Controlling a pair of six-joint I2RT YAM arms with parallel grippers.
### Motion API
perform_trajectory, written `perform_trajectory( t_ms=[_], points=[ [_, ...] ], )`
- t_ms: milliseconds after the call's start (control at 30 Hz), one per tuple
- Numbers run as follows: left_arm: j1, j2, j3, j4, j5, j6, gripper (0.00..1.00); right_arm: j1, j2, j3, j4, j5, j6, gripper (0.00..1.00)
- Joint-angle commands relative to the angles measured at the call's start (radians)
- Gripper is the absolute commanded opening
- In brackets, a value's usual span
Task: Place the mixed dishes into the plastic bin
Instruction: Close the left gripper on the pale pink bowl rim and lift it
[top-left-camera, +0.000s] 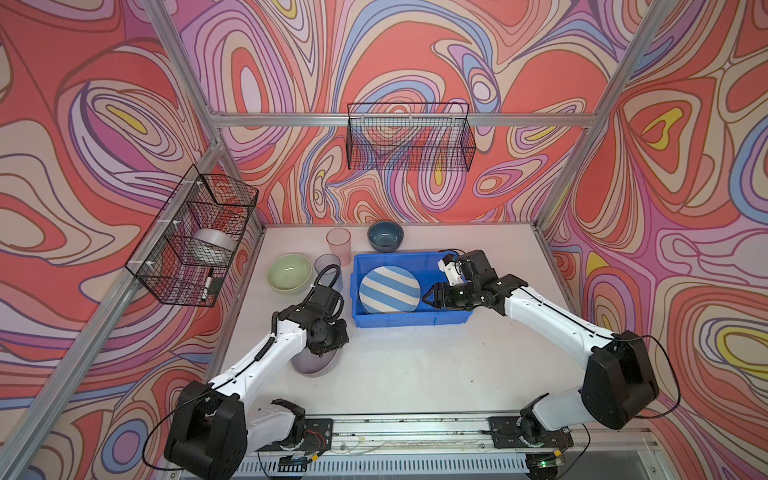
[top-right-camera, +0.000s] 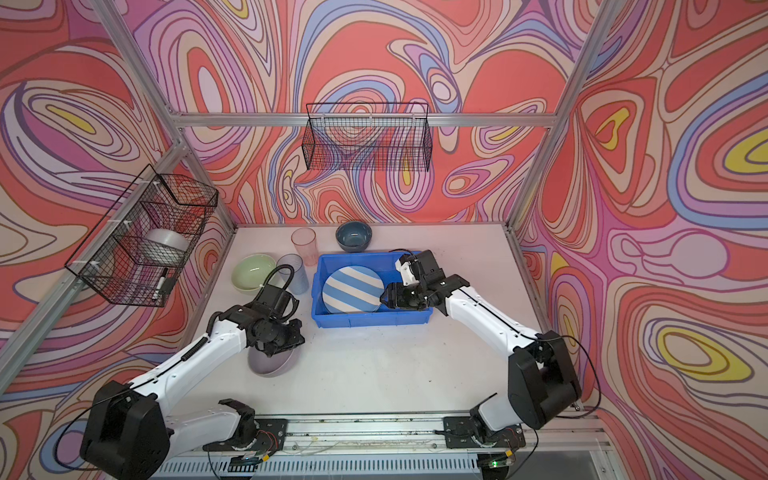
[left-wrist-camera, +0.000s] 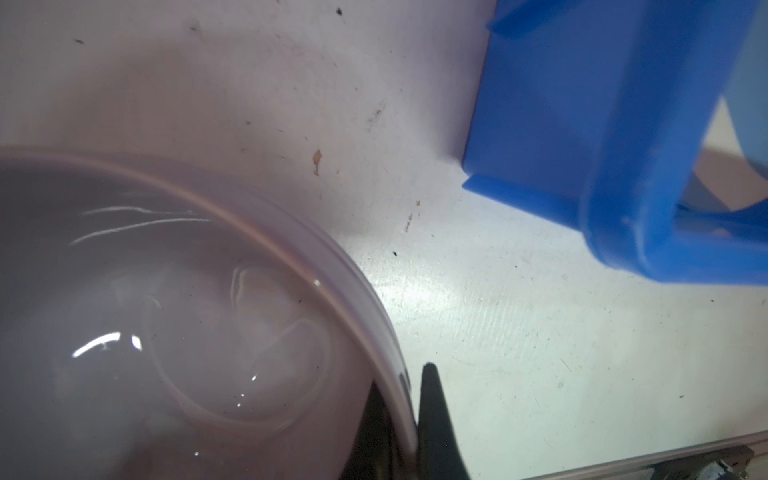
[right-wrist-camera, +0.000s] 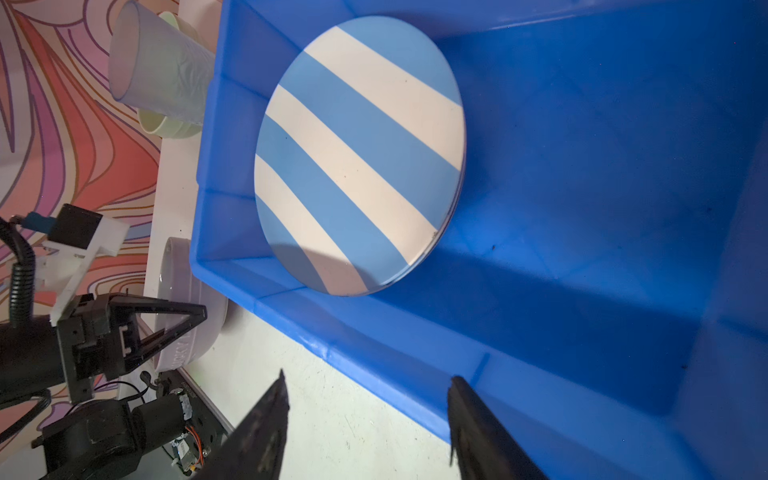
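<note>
Jaws of the left gripper (left-wrist-camera: 405, 386) pinch shut on the rim of the lilac bowl (top-left-camera: 312, 368); at two o'clock from it sits the blue bin (top-left-camera: 411, 321), holding the striped plate (top-left-camera: 390, 289). At the plate's three o'clock, the right gripper (top-left-camera: 428, 296) hangs parted and empty.

The white desk (top-left-camera: 415, 374) is scuffed and dotted with small dark specks (left-wrist-camera: 394, 253). A blue plastic bin (top-left-camera: 411, 322) stands on it near the middle. Behind the bin, at the back edge, sit a dark blue-grey bowl (top-left-camera: 385, 235) and an upright pinkish tumbler (top-left-camera: 338, 243). Left of the bin stand a bluish tumbler (top-left-camera: 327, 266) and, just beside it, a pale green bowl (top-left-camera: 289, 274). A pale lilac bowl (top-left-camera: 316, 368) lies nearer the front left; whether it sits flat cannot be told.
</note>
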Motion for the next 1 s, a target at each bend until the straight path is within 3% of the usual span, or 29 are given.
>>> perform_trajectory(
  t_ms=[0,200,333,567,700,867,967],
  points=[
    [-0.070,-0.005,-0.023,-0.023,0.056,-0.045,0.00,0.001,-0.038,-0.027,-0.006,-0.010,-0.007,0.63],
    [-0.179,-0.022,-0.099,0.045,0.064,-0.091,0.02,0.001,-0.044,-0.034,-0.007,-0.013,-0.007,0.62],
    [-0.192,-0.016,-0.108,0.063,0.080,-0.103,0.14,0.000,-0.035,-0.023,-0.002,-0.013,-0.004,0.62],
    [-0.194,-0.021,-0.043,-0.021,0.038,-0.122,0.16,0.007,-0.025,-0.015,0.000,-0.025,0.000,0.62],
    [-0.194,-0.062,0.032,-0.117,-0.001,-0.117,0.30,0.040,-0.025,-0.017,-0.002,-0.022,-0.017,0.62],
    [-0.179,-0.104,0.172,-0.341,-0.217,-0.152,0.42,0.103,-0.024,0.005,-0.030,0.019,-0.036,0.62],
    [-0.100,-0.097,0.255,-0.453,-0.324,-0.130,0.44,0.120,-0.029,0.012,-0.031,0.021,-0.043,0.62]
  ],
)
